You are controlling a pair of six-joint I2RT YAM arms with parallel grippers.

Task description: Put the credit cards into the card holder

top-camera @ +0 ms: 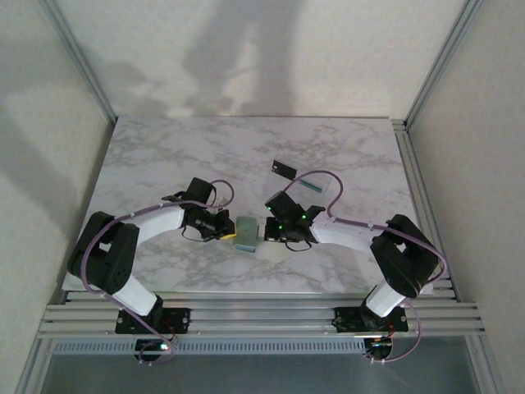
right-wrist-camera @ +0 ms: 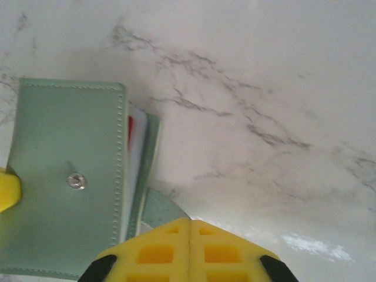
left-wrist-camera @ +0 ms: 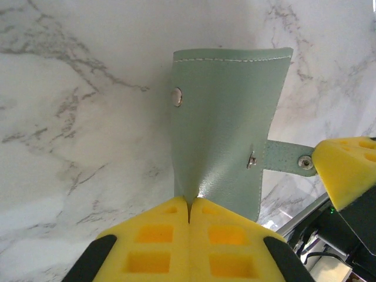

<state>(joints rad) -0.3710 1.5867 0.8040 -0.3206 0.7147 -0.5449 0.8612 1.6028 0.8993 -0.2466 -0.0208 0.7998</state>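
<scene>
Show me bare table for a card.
Bare: the white marble table far left, beyond the left arm, and its near strip between the bases. Crowded: centre, where left pincer and right pincer grip the grey-green folding card holder, a dark flat card and a teal flat card just beyond.

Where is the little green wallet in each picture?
Top external: the card holder is in the middle, towards the front of the table.
Left wrist: card holder in the centre.
Right wrist: card holder at the left edge.
Shared landmark: the white marble table beneath it.
</scene>
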